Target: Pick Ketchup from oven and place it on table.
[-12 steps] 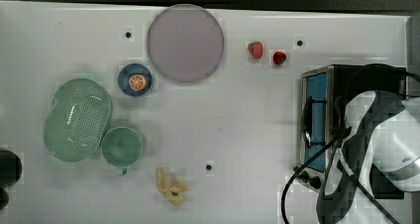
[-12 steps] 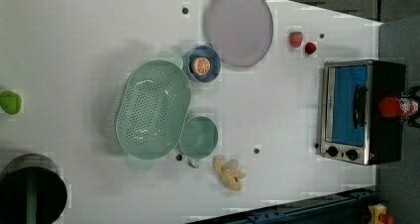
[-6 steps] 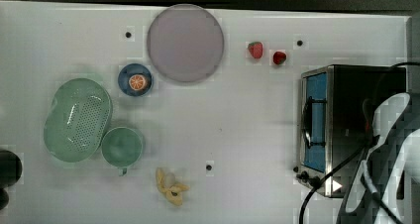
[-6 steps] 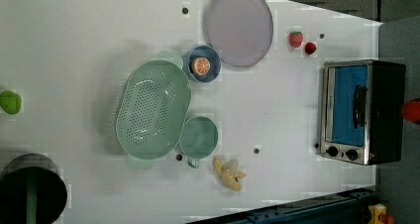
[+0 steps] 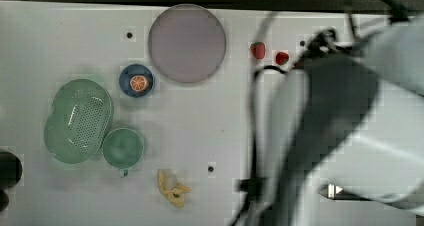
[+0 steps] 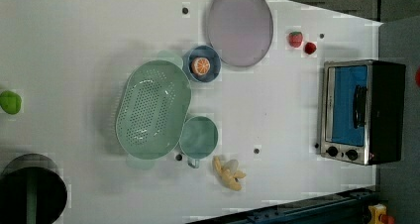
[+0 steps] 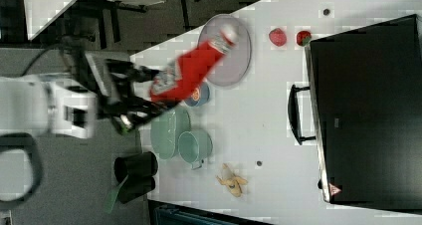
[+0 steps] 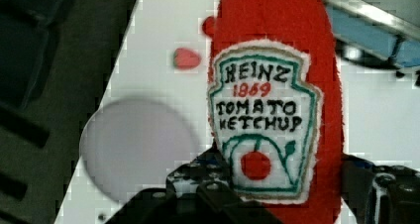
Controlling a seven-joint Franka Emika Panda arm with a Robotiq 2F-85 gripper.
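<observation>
The claw (image 7: 142, 93) is clamped on the ketchup (image 7: 191, 68), its dark jaws partly spread around the bottle's lower end, so the bottle sticks straight out from between them. In the right view the bottle hangs in the air, cap end tilted toward the lilac plate (image 7: 234, 63), clear of the table (image 7: 268, 110). Up close in the wrist view, the fingers (image 8: 208, 184) flank the base of the bottle, and its label (image 8: 262, 120) faces the camera.

The oven (image 6: 361, 110) sits at the left view's right, door shut, with only a sliver of red showing past it at the picture's edge. In the top view the arm (image 5: 350, 126) looms over the top view's right side.

Two strawberries (image 6: 302, 41) lie near the oven. Farther off stand a blue bowl with an orange (image 6: 201, 65), a green colander (image 6: 152, 109), a green cup (image 6: 198, 137) touching it, and a banana (image 6: 229, 172).
</observation>
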